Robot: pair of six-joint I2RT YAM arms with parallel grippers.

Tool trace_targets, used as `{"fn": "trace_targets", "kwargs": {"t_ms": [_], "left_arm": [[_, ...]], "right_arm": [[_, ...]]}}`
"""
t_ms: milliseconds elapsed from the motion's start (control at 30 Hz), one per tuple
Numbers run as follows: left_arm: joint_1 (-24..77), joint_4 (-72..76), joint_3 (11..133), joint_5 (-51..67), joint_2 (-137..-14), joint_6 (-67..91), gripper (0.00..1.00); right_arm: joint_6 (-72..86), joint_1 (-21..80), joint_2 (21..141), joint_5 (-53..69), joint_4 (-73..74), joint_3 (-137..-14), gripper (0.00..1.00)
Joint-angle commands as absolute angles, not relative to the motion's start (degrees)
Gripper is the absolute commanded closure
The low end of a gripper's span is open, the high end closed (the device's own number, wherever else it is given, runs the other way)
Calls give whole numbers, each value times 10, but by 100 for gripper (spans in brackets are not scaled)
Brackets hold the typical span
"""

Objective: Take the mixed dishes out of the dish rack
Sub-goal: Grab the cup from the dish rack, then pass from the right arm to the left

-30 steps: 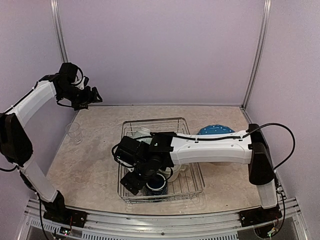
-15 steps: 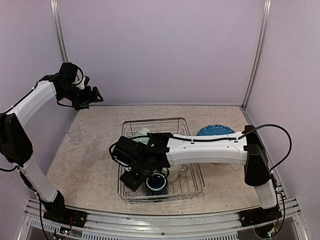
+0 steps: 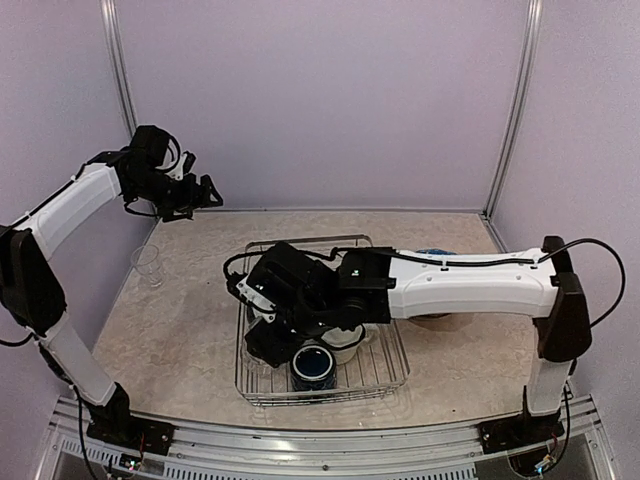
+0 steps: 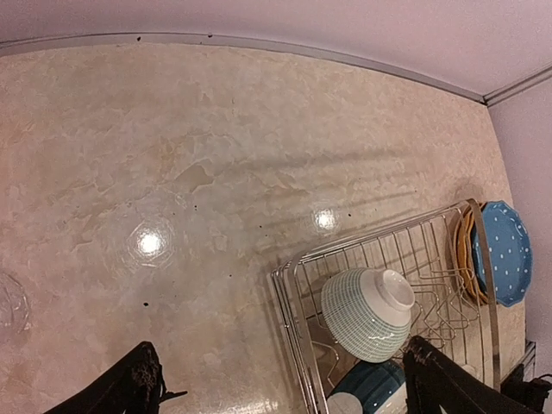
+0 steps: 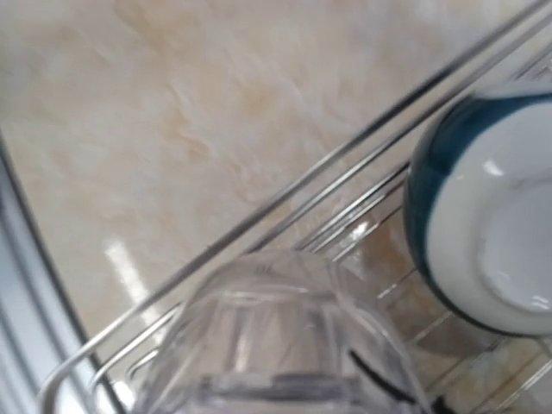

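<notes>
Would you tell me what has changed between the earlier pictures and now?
The right fingers lifted slightly within the rack as that arm's elbow swung right, and they now seem closed on a clear glass. The left fingers drifted a little right, open. The navy mug and the glass on the table stayed put.

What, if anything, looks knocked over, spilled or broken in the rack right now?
Nothing looks spilled or broken. The only thing askew is the ribbed pale bowl in the dish rack: it lies tipped over, its foot ring pointing up and sideways rather than sitting flat.
</notes>
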State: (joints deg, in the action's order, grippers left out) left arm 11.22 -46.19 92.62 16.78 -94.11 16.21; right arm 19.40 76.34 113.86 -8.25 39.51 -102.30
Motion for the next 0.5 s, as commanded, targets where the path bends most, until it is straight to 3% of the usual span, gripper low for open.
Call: {"fn": "trace_targets", "kwargs": {"t_ms": [0,167,300,467], "left_arm": [[123,-436,908,183,-921,156,7],[145,-361,868,283,-899,178,6],[167,-284,821,379,-863,205,4],[183,-140,756,519,-827,280,4]], "right_arm": [[172,765,1025,-86,281,-940,86],[181,748,896,-146,134,-792,100],[237,703,798,-175,55,-682,100],[304,626,700,-123,-63,-566,100]]}}
